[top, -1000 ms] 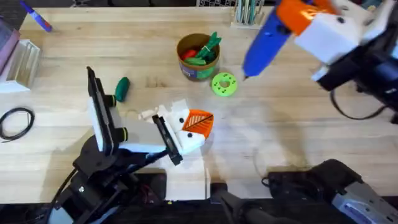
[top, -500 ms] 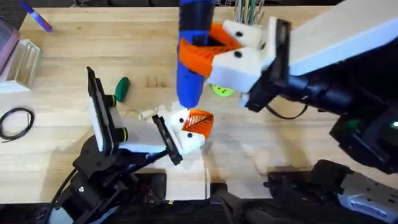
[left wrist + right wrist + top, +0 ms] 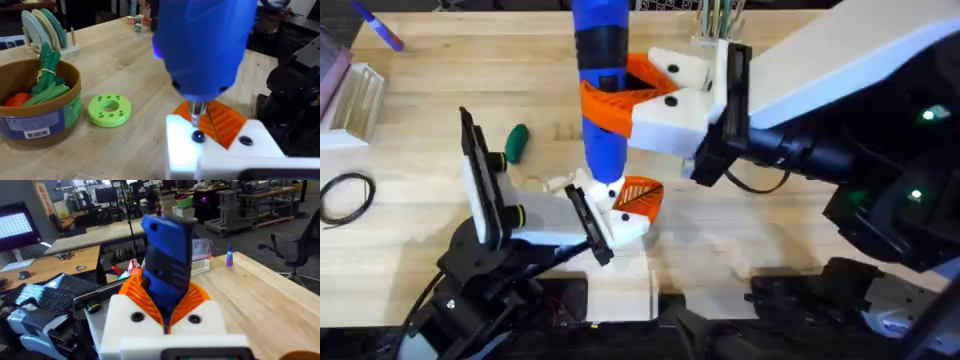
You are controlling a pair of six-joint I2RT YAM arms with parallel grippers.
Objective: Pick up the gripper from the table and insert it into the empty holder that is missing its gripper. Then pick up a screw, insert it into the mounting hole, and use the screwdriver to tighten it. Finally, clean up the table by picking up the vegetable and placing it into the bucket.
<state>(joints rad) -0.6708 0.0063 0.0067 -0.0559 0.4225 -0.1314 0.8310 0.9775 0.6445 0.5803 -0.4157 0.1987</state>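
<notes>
At table centre, one right claw (image 3: 620,95) with white fingers and orange ribbed pads is clamped on the single blue screwdriver (image 3: 600,90), held upright with its thin metal tip down over a white holder (image 3: 210,145). One orange gripper (image 3: 640,195) wedge is seated in that holder; two dark holes show on the white block's top face, and in the left wrist view the tip stands just above one of them. The left claw (image 3: 595,215), reaching in from the near left, meets the white block; its fingers are shut. One dark green vegetable (image 3: 516,141) lies on the bare table to the left, well apart from the holder. One tan bucket (image 3: 37,107) with a green band holds green and red toys; one lime-green disc (image 3: 109,110) with holes lies just beside it. The table (image 3: 790,250) is pale wood. Desks, monitors and office chairs fill the room behind.
</notes>
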